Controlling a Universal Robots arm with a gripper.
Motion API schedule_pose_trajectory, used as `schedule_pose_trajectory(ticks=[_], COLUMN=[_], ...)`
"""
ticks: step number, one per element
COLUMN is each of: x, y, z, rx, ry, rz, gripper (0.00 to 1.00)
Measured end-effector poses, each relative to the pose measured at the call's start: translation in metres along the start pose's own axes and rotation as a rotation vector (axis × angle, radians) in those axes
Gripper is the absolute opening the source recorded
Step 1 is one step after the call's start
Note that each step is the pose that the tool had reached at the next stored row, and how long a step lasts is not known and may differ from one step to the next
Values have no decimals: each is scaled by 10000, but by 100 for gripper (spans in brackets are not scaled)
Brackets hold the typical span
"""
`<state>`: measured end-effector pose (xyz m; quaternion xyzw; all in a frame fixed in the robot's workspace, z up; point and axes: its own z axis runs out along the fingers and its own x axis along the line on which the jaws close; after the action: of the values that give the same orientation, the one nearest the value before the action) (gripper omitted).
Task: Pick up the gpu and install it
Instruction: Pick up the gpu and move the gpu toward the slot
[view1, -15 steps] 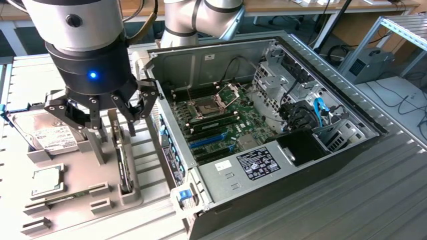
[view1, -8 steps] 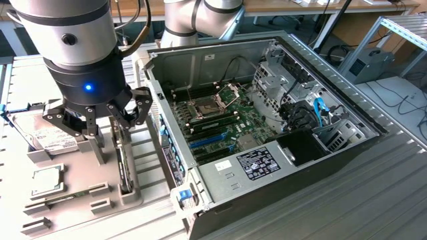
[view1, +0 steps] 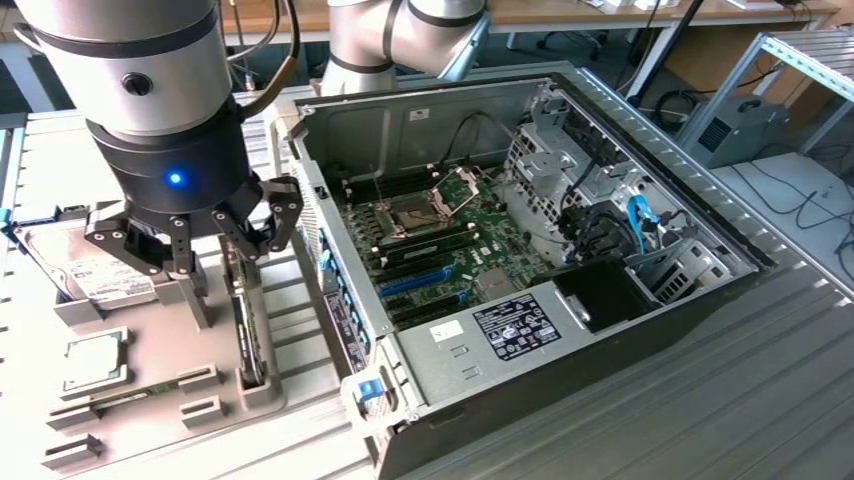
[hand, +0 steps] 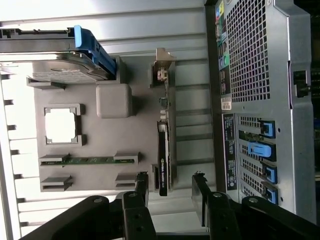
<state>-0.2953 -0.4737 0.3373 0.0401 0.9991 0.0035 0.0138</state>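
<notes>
Bright, even room light; soft shadow inside the computer case (view1: 400, 125). Glare bleaches the chip (hand: 61, 125) ahead of the jaws.

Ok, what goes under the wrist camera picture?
Open gripper above the gpu standing on edge in a gray tray, beside the computer case.

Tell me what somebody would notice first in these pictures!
The big open computer case on the exterior view's right catches the eye first, with its green motherboard laid bare inside. Next comes the robot arm with a glowing blue light, on the exterior view's left. Its open gripper hangs over the gpu, which stands on edge in a grey tray.
</notes>
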Motion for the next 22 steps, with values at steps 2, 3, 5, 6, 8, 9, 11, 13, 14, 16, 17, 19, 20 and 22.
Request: schedule_pose_trajectory(ticks=[2,3,5,6,8,9,11,13,14,16,17,19,20,22], x=[2,3,5,6,8,10,11,14,15,16,18,19,20,20], y=[0,0,0,0,1,8,24,48,54,64,71,81,85,90], z=[7,12,23,31,48,54,65,84,94,118,134,154,162,171], rx=[0,0,-1,0,0,2,4,7,7,11,20,28,35,50], ry=[0,0,0,1,1,2,1,0,-2,-1,0,-2,-3,-3], rz=[0,0,0,0,1,2,0,0,1,-1,0,0,-10,-87], gripper=[48,48,48,48,48,48,48,48,48,48,48,48,48,48])
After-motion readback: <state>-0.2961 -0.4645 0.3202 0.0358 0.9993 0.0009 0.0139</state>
